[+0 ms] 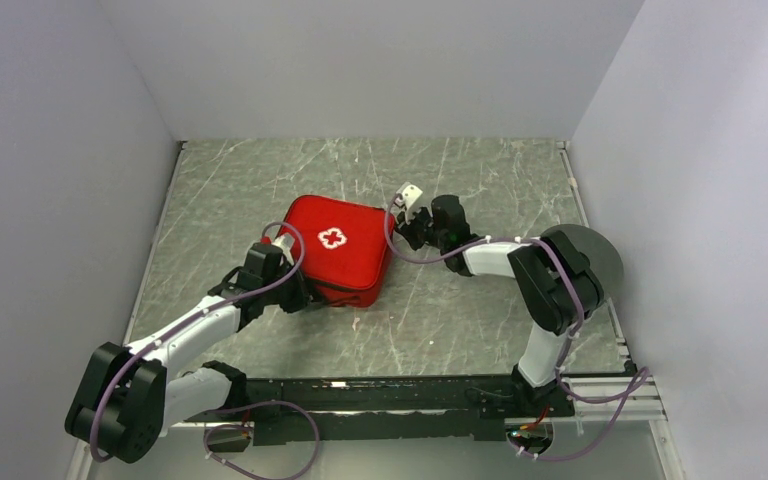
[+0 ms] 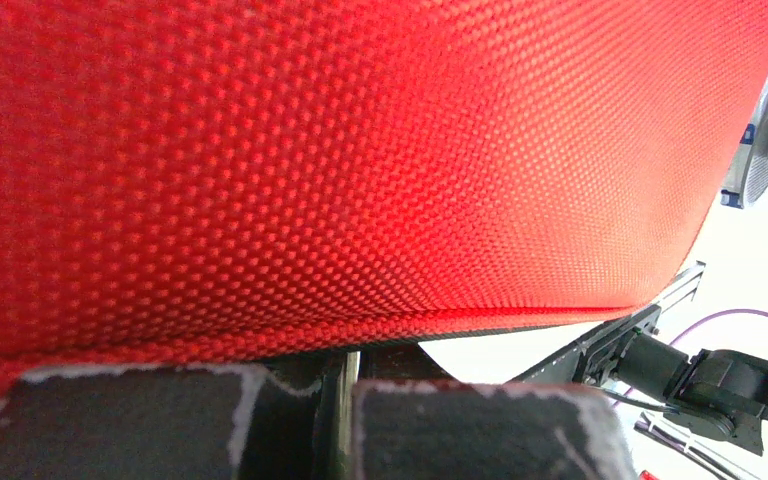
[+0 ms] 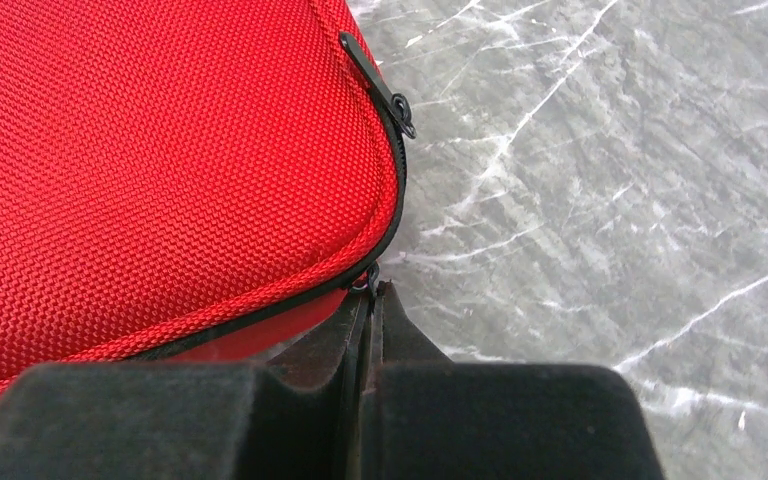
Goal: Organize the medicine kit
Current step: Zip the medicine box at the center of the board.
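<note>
At the near edge of the table (image 1: 440, 320) the two arms reach inward to the medicine kit (image 1: 352, 268), which lies flat and zipped near the middle of the table, white cross (image 1: 332, 238) facing up. The left gripper (image 2: 345, 378) sits at the kit's near-left corner, so close that red woven cloth fills its wrist view. Its fingers are drawn together with only a thin slit between them, and I cannot tell whether any of the kit's edge is caught there. On the kit's right side, the right gripper (image 3: 371, 303) has its fingers pressed together, their tips nipping a small zip slider (image 3: 365, 283) on the black zip line at a rounded corner. A second black zip pull (image 3: 372, 80) lies a little farther along that same edge. A grey round disc (image 1: 605, 250) lies behind the right arm, near the table's right edge.
</note>
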Action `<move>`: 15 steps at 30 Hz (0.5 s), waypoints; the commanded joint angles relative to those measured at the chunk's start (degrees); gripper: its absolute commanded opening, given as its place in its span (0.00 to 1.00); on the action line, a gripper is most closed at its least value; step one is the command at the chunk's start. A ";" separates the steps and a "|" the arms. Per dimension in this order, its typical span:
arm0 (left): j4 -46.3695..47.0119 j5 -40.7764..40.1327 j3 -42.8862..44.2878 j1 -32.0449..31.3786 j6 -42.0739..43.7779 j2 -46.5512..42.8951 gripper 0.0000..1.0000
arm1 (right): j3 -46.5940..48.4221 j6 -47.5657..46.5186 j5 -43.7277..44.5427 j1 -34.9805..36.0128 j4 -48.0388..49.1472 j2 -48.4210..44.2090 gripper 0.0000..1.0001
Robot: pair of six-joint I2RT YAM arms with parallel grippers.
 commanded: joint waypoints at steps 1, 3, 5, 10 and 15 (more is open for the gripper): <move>-6.54 6.76 0.16 -0.79 5.70 -0.78 0.00 | 6.40 -5.55 1.40 -3.80 4.23 1.60 0.00; -6.61 7.02 0.01 -0.79 5.91 -0.90 0.00 | 7.91 -6.33 1.01 -4.40 3.79 2.58 0.00; -6.72 7.18 -0.07 -0.79 6.03 -0.95 0.00 | 9.88 -6.94 0.19 -4.63 2.66 3.38 0.00; -6.59 7.26 -0.15 -0.79 5.79 -1.25 0.00 | 11.62 -6.52 -0.91 -4.61 0.51 3.15 0.00; -5.42 7.74 -0.33 -0.79 5.37 -0.59 0.00 | 10.39 -4.64 -1.27 -4.61 -3.08 1.84 0.01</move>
